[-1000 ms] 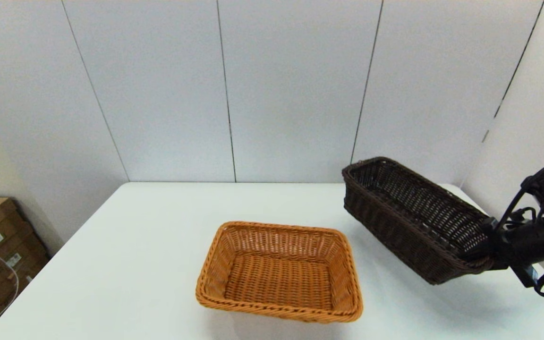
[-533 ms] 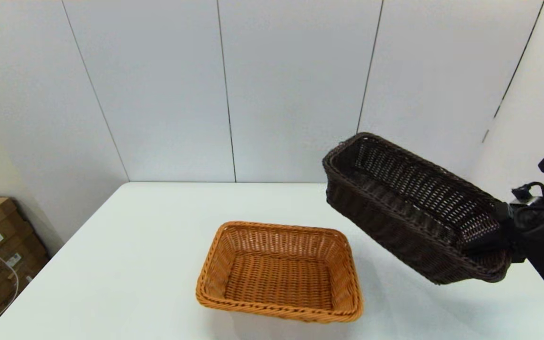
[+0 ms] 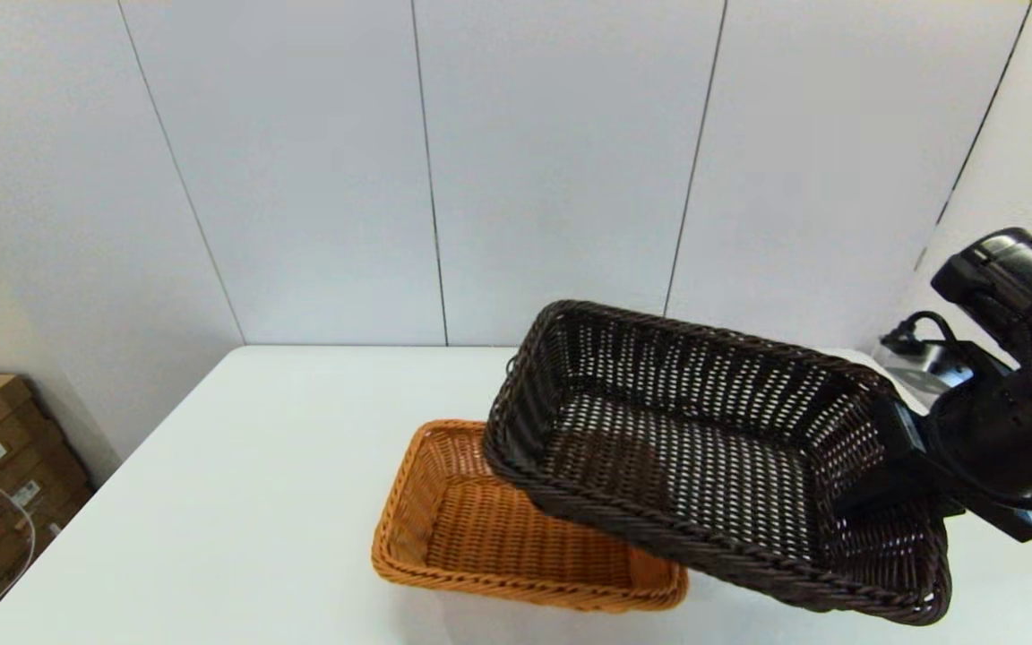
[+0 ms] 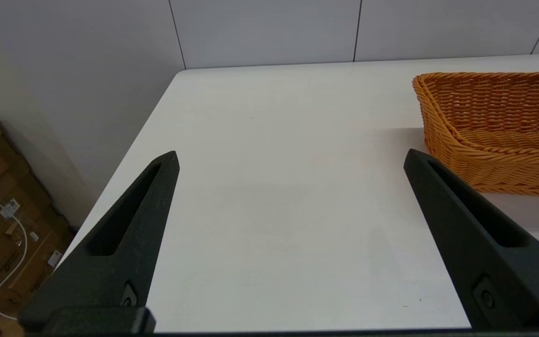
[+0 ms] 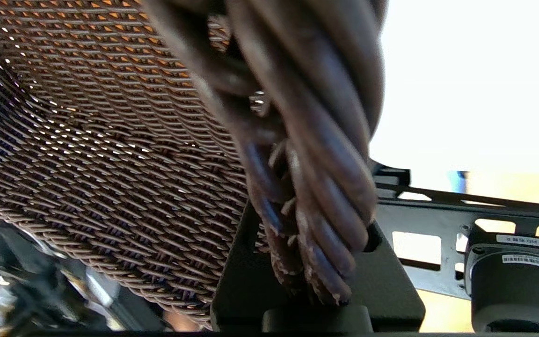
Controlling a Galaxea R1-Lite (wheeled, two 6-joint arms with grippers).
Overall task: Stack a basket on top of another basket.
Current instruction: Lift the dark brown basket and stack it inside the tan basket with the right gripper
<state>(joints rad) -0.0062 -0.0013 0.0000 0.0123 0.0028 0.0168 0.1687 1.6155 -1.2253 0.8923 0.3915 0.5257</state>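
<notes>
- Dark brown basket (image 3: pixel 704 466) hangs in the air, tilted, its far-left corner over the right part of the orange basket (image 3: pixel 480 537) and the rest of it out to that basket's right.
- Right hand (image 3: pixel 883 470) is clamped on the braided rim of the dark basket's right short end; the right wrist view shows the rim (image 5: pixel 307 187) pinched tight in the hand.
- Orange basket sits flat on the white bench (image 3: pixel 256 502), mouth up and unobstructed on its left side.
- Left hand (image 4: pixel 288 159) waits to the left of the orange basket, low over the bench, spread wide and holding nothing.
- Judging by the open weave, the dark basket is light and fairly stiff, with some flex at the rim.
- Held at one end only, it will likely droop and swing, so level it before lowering.
- Thick braided rim looks like the best hold; the thin wicker sides could bend.
</notes>
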